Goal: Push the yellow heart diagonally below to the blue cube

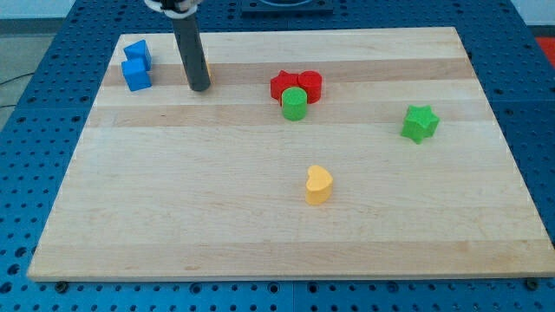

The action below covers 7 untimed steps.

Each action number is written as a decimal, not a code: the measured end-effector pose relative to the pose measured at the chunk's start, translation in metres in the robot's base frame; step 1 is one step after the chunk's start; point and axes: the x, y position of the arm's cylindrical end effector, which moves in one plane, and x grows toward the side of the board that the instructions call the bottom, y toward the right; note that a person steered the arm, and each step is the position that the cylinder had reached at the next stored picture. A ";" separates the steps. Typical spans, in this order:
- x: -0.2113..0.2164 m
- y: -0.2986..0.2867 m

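Observation:
The yellow heart [318, 185] lies below the board's middle, slightly to the view's right. The blue cube [136, 75] sits at the top left, touching another blue block [137, 54] just above it. My tip [199, 87] rests on the board to the right of the blue cube, far up and left of the yellow heart. A sliver of a yellow or orange block [205, 68] shows behind the rod, mostly hidden.
A red block [283, 85] and a red cylinder [310, 84] sit near the top centre with a green cylinder [294, 103] touching them below. A green star [420, 123] lies at the right. The wooden board [173, 217] ends at blue matting.

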 end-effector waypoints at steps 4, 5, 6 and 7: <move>-0.045 -0.027; -0.043 0.092; -0.036 0.228; 0.034 0.251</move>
